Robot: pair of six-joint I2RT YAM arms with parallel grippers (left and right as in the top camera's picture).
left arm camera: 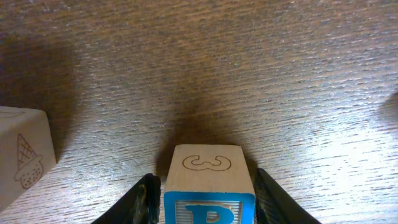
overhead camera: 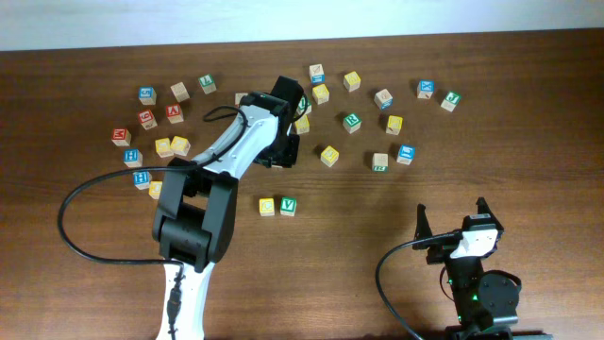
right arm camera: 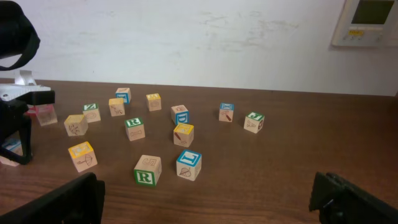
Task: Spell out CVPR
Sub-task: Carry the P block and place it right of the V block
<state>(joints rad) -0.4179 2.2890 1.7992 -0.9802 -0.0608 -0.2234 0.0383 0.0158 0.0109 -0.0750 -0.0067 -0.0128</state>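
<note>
Block (left arm camera: 208,180), blue-lettered, sat between the left gripper's closing fingers; the green block (overhead camera: 288,205) it must join lay behind it, back toward the arm's base (overhead camera: 193,236).

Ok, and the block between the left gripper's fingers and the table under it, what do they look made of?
The block looks like pale bare wood: fine grain on top, an engraved outline, one face painted or printed blue. The table looks like dark brown wood or wood-look laminate, with streaky grain and a soft sheen; I cannot tell which.
</note>
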